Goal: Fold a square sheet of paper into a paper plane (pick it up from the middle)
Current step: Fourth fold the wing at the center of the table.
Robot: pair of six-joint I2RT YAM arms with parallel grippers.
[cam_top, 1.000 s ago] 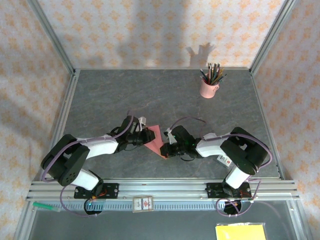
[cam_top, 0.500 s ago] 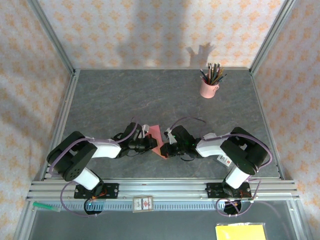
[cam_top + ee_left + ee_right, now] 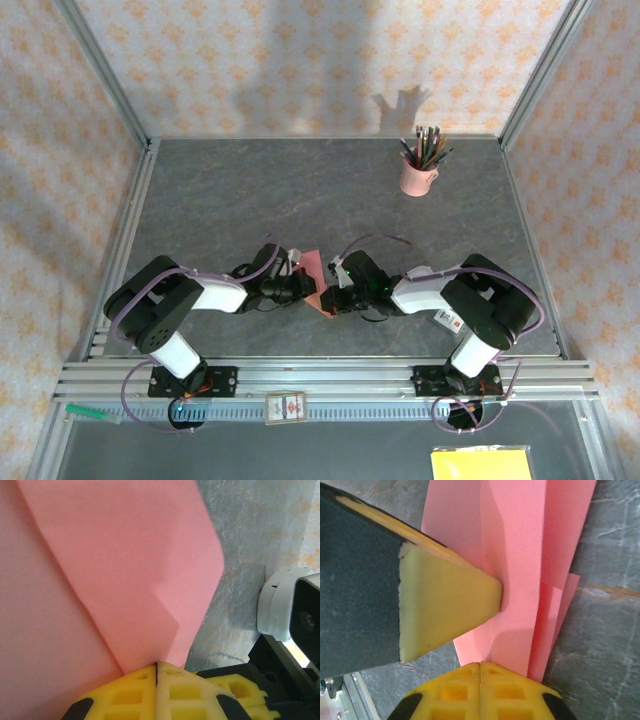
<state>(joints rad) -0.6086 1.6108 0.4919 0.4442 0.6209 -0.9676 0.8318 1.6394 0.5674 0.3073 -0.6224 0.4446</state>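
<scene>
From above, the left gripper (image 3: pixel 306 289) and right gripper (image 3: pixel 330 299) hide most of the square sheet of paper (image 3: pixel 313 267), and the bottom edge cuts the yellow pad (image 3: pixel 482 465).

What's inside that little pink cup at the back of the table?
A bunch of pencils stands in the pink cup, poking above its rim. Its wall hides their lower ends and anything else inside.
</scene>
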